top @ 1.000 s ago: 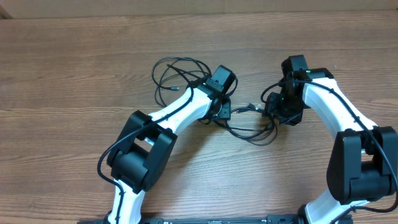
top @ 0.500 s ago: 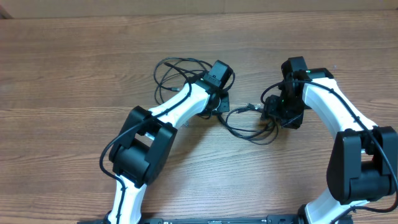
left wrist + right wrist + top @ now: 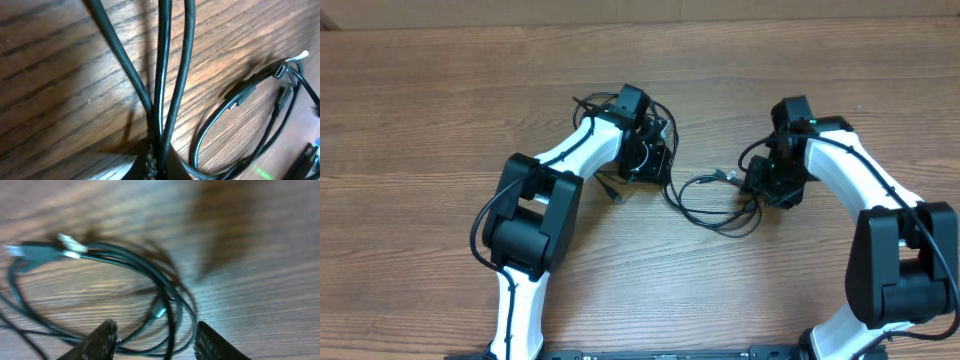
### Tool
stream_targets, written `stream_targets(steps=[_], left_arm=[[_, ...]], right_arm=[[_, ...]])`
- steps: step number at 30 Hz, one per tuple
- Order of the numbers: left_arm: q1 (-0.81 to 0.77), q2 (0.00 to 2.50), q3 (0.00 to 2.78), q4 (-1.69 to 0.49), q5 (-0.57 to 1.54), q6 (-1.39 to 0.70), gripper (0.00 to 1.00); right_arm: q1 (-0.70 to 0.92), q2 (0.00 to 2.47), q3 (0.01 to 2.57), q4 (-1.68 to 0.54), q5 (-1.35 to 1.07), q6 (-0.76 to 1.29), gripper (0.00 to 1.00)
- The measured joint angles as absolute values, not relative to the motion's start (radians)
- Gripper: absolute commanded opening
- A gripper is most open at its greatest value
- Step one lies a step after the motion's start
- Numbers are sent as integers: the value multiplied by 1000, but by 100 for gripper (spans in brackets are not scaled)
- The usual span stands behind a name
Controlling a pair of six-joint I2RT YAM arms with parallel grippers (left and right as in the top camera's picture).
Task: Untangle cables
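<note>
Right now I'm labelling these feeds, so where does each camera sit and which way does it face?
Overhead: fixed above the table, looking down at a slant; left arm, right arm and cables show.
Left wrist: on the left arm, low over the table, facing strands pinched in its shut jaws.
Right wrist: on the right arm, looking down past its open jaws at a blurred coil.
Shared: overhead and right wrist both show that plug-ended coil.

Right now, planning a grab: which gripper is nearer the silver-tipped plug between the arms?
Right. The right gripper hangs open beside the plug; left gripper, gripping cables, sits farther away.
</note>
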State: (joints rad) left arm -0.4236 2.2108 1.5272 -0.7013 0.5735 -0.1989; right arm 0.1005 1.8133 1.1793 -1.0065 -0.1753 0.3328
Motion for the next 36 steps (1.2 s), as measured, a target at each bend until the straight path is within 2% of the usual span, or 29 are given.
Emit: stream_targets(steps=[4,5,6,7,11,16,23,25,30,36], left_arm=[[-424,2211,1527,-704,583,-179,4],[-424,2211,1527,-705,584,-179,4],[-425,2211,1527,-706,584,-177,4],[-426,2211,1527,-707,585,-176,4],[-426,2213,1530,-730,590,-169,5],[-425,2217,1589,-860,585,-92,7],[-424,2217,1635,-905,415,-57,13],[-424,2217,1635,-908,351,-78,18],[-418,2215,1650,-923,225,-132,42],[-382,2213,1658,-941,160,-154,47]], right_arm=[[101,1813,1114,-979,-149,368,43],[101,1813,1098,-979,-142,373,34],[101,1813,1087,-978,-139,377,6],[101,1813,1076,-976,-132,386,4],[101,1813,1063,-992,-126,392,4],[105,1813,1147,-1086,-122,393,4],[206,1671,1308,-1102,-112,354,4],[260,1608,1323,-1093,-103,330,4],[379,1547,1328,-1087,-27,301,4],[433,1550,1328,-1032,102,300,4]])
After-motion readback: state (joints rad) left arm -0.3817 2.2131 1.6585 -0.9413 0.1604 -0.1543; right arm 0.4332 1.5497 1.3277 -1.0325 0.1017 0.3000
